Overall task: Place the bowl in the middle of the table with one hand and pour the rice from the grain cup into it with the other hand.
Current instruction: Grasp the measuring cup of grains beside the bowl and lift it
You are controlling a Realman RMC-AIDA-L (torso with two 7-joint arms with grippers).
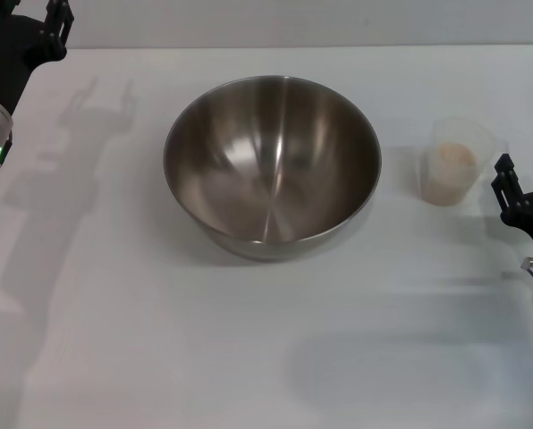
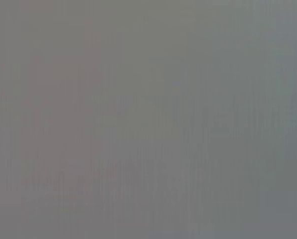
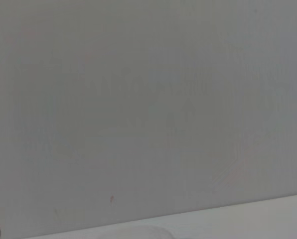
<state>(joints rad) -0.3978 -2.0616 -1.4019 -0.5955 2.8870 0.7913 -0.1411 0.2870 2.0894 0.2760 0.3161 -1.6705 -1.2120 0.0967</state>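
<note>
Head view shows the steel mixing bowl already centred on the worktop, presumably ready for pouring. Toward the right edge, the grain cup holds rice. Just beside it, the right gripper has jaws parted, holding nothing. At the far left corner, the left gripper grips nothing; its jaw gap I cannot tell.

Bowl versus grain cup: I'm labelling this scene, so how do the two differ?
The bowl is shiny stainless steel; the grain cup is clear plastic. The bowl is far wider than the grain cup. The bowl is empty, while the grain cup holds rice. Both stand upright on the white table, apart from each other, neither gripped.
</note>
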